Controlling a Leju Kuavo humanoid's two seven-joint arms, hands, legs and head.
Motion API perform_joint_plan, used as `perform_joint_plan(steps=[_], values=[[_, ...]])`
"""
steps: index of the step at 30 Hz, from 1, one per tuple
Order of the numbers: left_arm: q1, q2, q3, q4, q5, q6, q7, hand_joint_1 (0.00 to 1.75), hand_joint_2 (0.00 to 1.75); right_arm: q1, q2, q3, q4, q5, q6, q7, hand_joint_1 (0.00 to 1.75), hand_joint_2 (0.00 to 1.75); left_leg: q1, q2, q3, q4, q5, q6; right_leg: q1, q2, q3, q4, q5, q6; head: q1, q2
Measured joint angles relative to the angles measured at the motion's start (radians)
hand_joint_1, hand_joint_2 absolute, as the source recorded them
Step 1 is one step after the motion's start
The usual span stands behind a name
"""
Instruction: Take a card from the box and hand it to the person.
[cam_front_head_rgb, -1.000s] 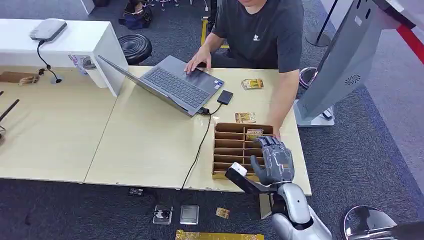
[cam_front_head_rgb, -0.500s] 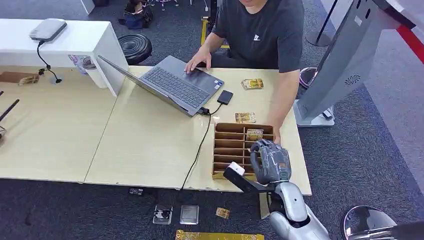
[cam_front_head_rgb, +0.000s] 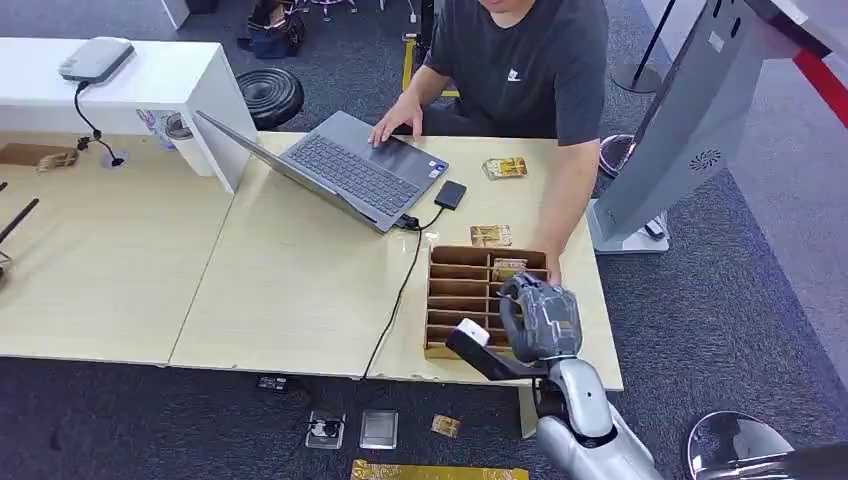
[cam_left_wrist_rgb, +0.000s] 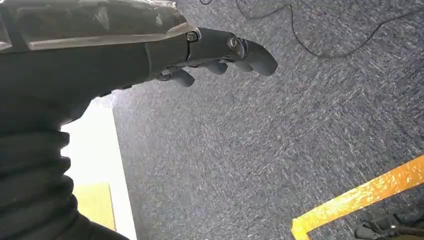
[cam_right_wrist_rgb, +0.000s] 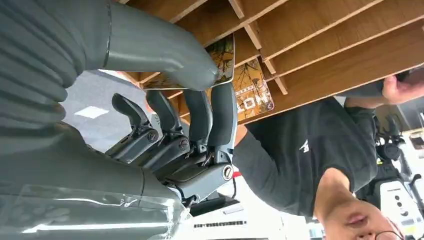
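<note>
So the right robot hand (cam_front_head_rgb: 541, 322) is pinching a card (cam_right_wrist_rgb: 223, 64) over the box (cam_front_head_rgb: 460, 296) by the bench's (cam_front_head_rgb: 300, 290) right edge; left robot hand (cam_left_wrist_rgb: 220, 52) hangs loose, fingers apart.

- An open laptop (cam_front_head_rgb: 350, 170) sat on my table (cam_front_head_rgb: 280, 290).
- A black drive (cam_front_head_rgb: 450, 194) lay beside it, cabled.
- A round stool (cam_front_head_rgb: 270, 95) stood behind.
</note>
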Motion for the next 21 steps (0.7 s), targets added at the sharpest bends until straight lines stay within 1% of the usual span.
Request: perform_joint_plan(steps=[4, 6, 8, 9, 11, 19, 21], values=[[0.000, 0.000, 0.000, 0.000, 0.000, 0.000, 0.000, 0.00, 1.75, 0.000, 0.001, 0.000, -0.001, 0.010, -0.007, 0.002, 1.55, 1.75, 0.000, 0.000, 0.000, 0.000, 0.000, 0.000, 0.000, 0.000, 0.000, 0.000, 0.000, 0.000, 0.000, 0.000], [0.000, 0.000, 0.000, 0.000, 0.000, 0.000, 0.000, 0.00, 1.75, 0.000, 0.001, 0.000, -0.008, 0.018, -0.008, 0.008, 1.55, 1.75, 0.000, 0.000, 0.000, 0.000, 0.000, 0.000, 0.000, 0.000, 0.000, 0.000, 0.000, 0.000, 0.000, 0.000], [0.000, 0.000, 0.000, 0.000, 0.000, 0.001, 0.000, 0.00, 1.75, 0.000, 0.001, -0.001, -0.020, 0.025, -0.008, 0.015, 1.50, 1.75, 0.000, 0.000, 0.000, 0.000, 0.000, 0.000, 0.000, 0.000, 0.000, 0.000, 0.000, 0.000, 0.000, 0.000], [0.000, 0.000, 0.000, 0.000, 0.000, 0.001, 0.000, 0.00, 1.75, 0.001, -0.001, -0.002, -0.029, 0.031, -0.008, 0.020, 1.54, 1.75, 0.000, 0.000, 0.000, 0.000, 0.000, 0.000, 0.000, 0.000, 0.000, 0.000, 0.000, 0.000, 0.000, 0.000], [0.000, 0.000, 0.000, 0.000, 0.000, 0.001, 0.000, 0.00, 1.75, 0.006, -0.004, -0.002, -0.052, 0.039, -0.006, 0.025, 1.48, 1.75, 0.000, 0.000, 0.000, 0.000, 0.000, 0.000, 0.000, 0.000, 0.000, 0.000, 0.000, 0.000, 0.000, 0.000], [0.001, 0.000, 0.000, 0.000, 0.000, 0.003, -0.006, 0.00, 1.75, 0.023, -0.024, -0.003, -0.170, 0.072, 0.006, 0.041, 1.45, 1.75, 0.000, 0.000, 0.000, 0.000, 0.000, 0.000, 0.000, 0.000, 0.000, 0.000, 0.000, 0.000, 0.000, 0.000], [0.001, 0.000, 0.001, 0.000, 0.000, 0.003, -0.007, 0.00, 1.75, 0.025, -0.029, -0.003, -0.200, 0.077, 0.008, 0.042, 1.41, 1.75, 0.000, 0.000, 0.000, 0.000, 0.000, 0.000, 0.000, 0.000, 0.000, 0.000, 0.000, 0.000, 0.000, 0.000]])
